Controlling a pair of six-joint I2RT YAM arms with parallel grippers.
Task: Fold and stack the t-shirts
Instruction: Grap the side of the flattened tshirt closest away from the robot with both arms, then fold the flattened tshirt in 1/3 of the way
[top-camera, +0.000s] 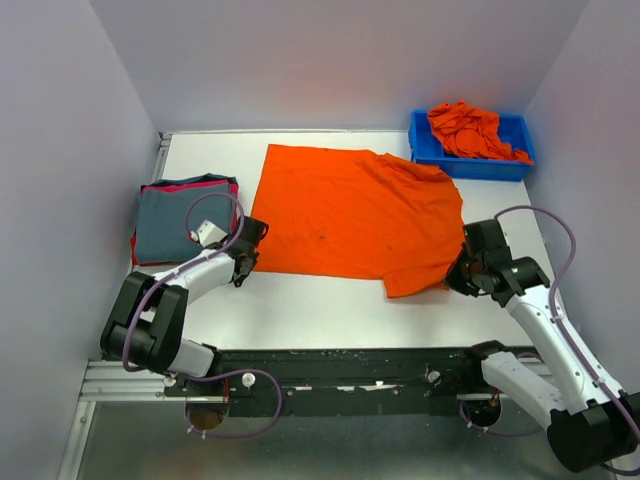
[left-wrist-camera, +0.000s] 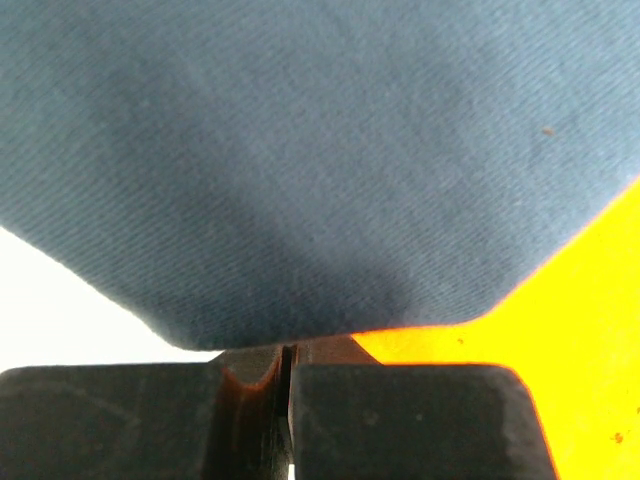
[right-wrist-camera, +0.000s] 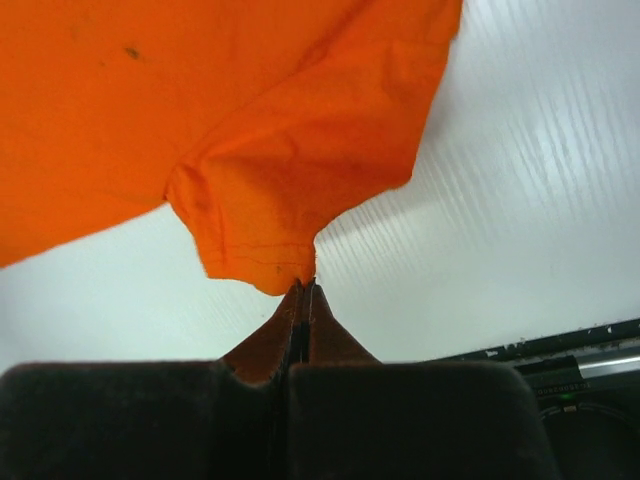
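A bright orange t-shirt (top-camera: 350, 210) lies spread flat on the middle of the white table. My right gripper (top-camera: 458, 272) is shut on the shirt's near right edge, and the right wrist view shows the orange cloth (right-wrist-camera: 260, 190) pinched at the tips of that gripper (right-wrist-camera: 305, 286). A folded grey-blue t-shirt (top-camera: 170, 225) lies on top of a red-pink one (top-camera: 190, 185) at the left. My left gripper (top-camera: 245, 255) sits between that stack and the orange shirt's near left corner. Its jaws (left-wrist-camera: 287, 352) are shut. Grey-blue cloth (left-wrist-camera: 300, 160) hides the tips, so I cannot see whether anything is pinched.
A blue bin (top-camera: 425, 150) at the back right holds a heap of crumpled orange shirts (top-camera: 470, 130). Grey walls close in the table on the left, back and right. A black rail (top-camera: 340, 365) runs along the near edge between the arm bases.
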